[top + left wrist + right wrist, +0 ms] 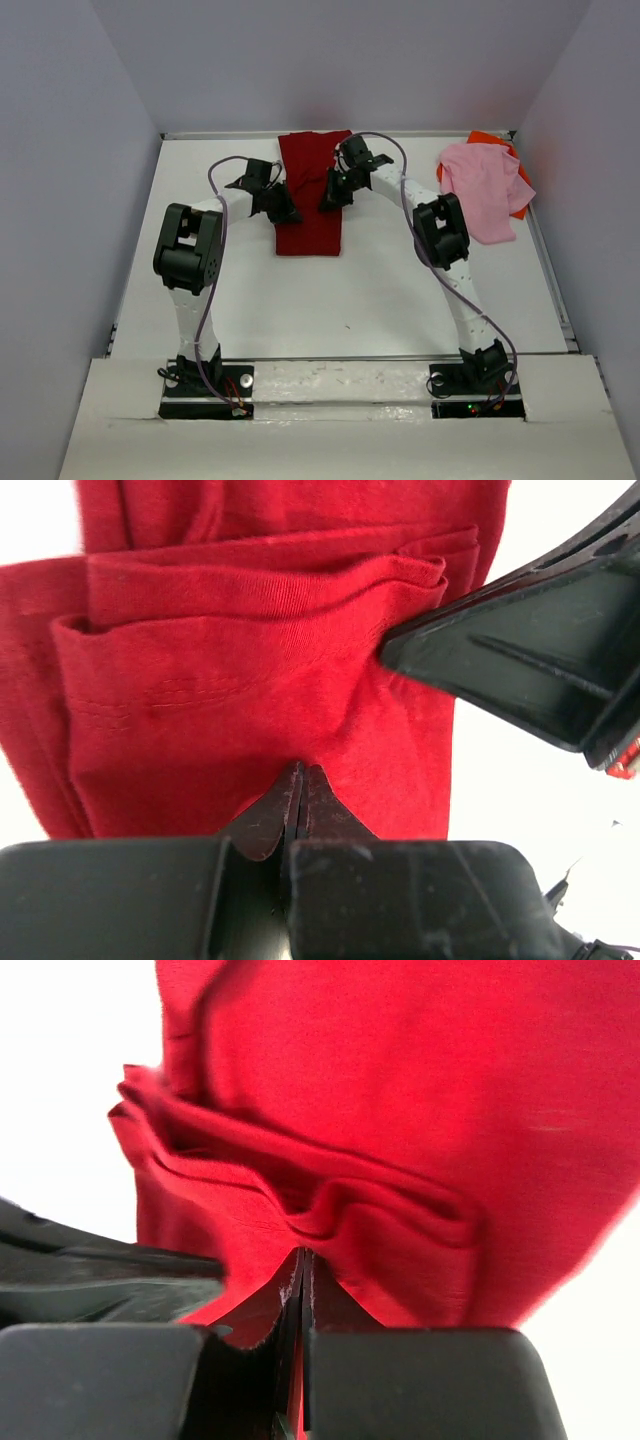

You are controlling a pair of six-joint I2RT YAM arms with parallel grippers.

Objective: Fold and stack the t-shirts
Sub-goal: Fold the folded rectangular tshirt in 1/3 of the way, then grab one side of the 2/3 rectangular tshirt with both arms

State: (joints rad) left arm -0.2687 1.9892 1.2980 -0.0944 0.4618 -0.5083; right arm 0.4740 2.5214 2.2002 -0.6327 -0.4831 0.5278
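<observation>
The dark red t-shirt (312,170) lies as a long folded strip at the back middle of the table (350,290). My left gripper (284,209) is at the strip's left edge, my right gripper (333,196) at its right edge. In the left wrist view the left gripper (300,776) is shut, pinching the red t-shirt (250,670), whose layers are folded above. In the right wrist view the right gripper (303,1260) is shut with the red t-shirt (400,1110) caught between its jaws. The light pink t-shirt (485,190) lies crumpled at the back right on the orange t-shirt (488,138).
A raised rim (548,265) runs along the table's right side and walls stand close on three sides. The other arm's black gripper body (530,670) crowds the right of the left wrist view.
</observation>
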